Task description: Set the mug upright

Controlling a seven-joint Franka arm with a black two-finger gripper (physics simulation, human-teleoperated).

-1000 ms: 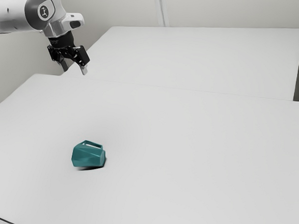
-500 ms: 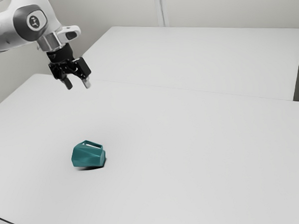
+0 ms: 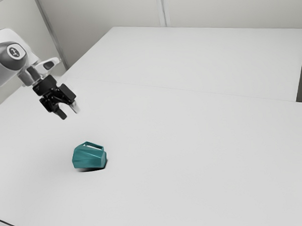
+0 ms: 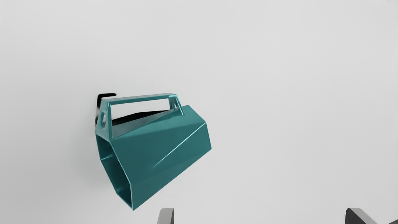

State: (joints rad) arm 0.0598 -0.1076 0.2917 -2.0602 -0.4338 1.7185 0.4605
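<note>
The mug [image 3: 89,157] lay on its side on the desk [image 3: 189,154], at the exterior view's five o'clock from the spread, empty hand [image 3: 69,112]. A grip across its body [image 4: 164,143], clear of the handle [image 4: 140,98], probably suited righting it; the wrist view revealed its open mouth [image 4: 115,174], the exterior view the hand's height.

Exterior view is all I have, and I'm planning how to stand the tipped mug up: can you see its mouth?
Observer: Yes, the wrist view looks into the open mouth of the mug.
Operator: Any openings in the handle, besides the big gap?
Observer: Yes, the handle has a round hole at its end nearer the mouth.
Operator: Which part of the mug looks closest to a fingertip there?
Observer: A corner of the mouth looks closest to one fingertip of the claw in that view.
</note>
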